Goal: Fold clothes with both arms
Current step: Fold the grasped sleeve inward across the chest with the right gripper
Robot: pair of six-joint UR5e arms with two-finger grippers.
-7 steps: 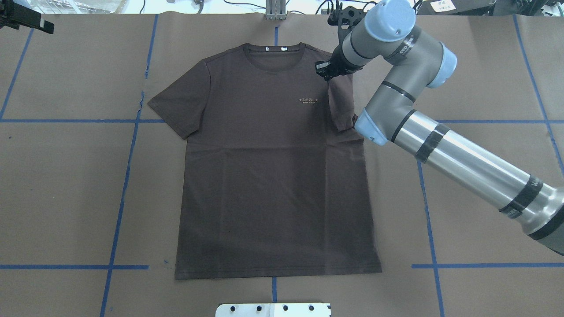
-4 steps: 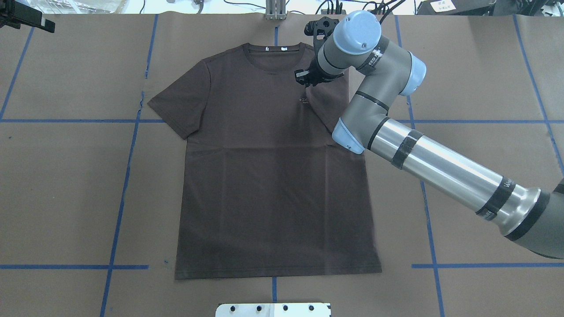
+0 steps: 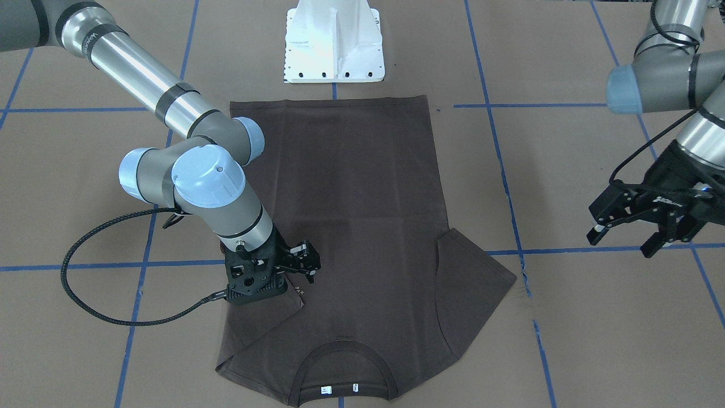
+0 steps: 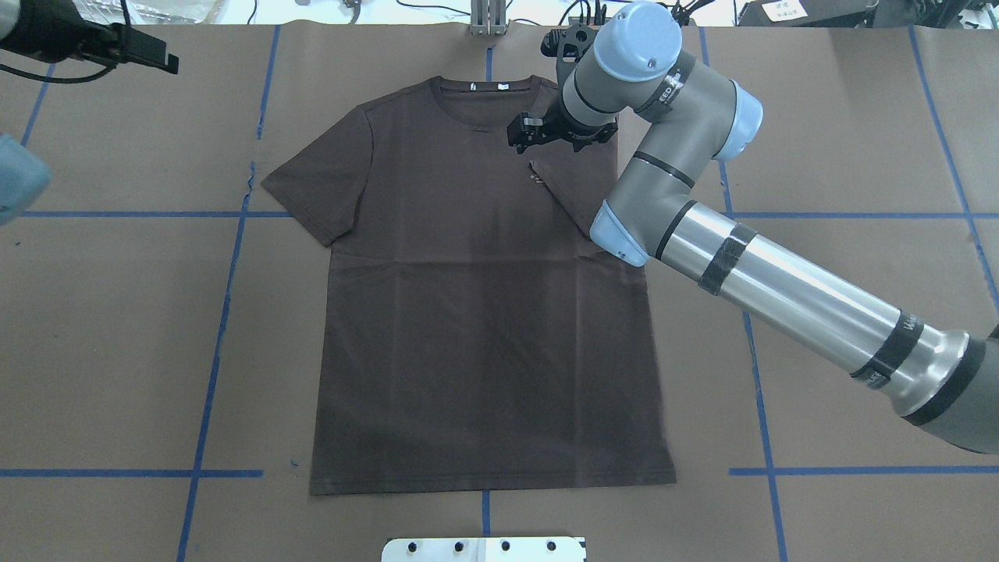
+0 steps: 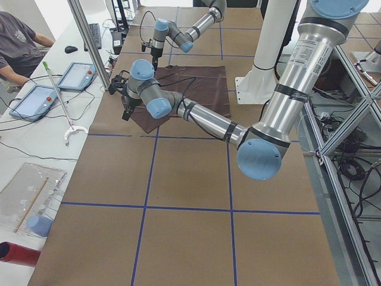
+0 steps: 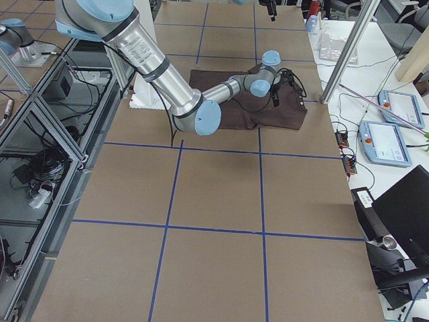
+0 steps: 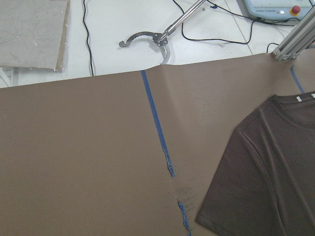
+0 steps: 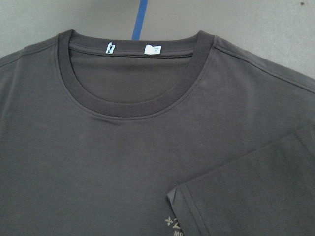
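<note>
The T-shirt (image 4: 468,328) lies flat on the table (image 4: 858,117), hem toward the base (image 4: 484,549). One sleeve (image 4: 574,187) lies folded onto the chest (the right gripper (image 4: 524,133) is over its tip). The left gripper (image 3: 620,243) hangs well apart, leftward.

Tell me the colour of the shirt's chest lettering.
The lettering is pale tan on the dark brown T-shirt; best seen in the right wrist view.
</note>
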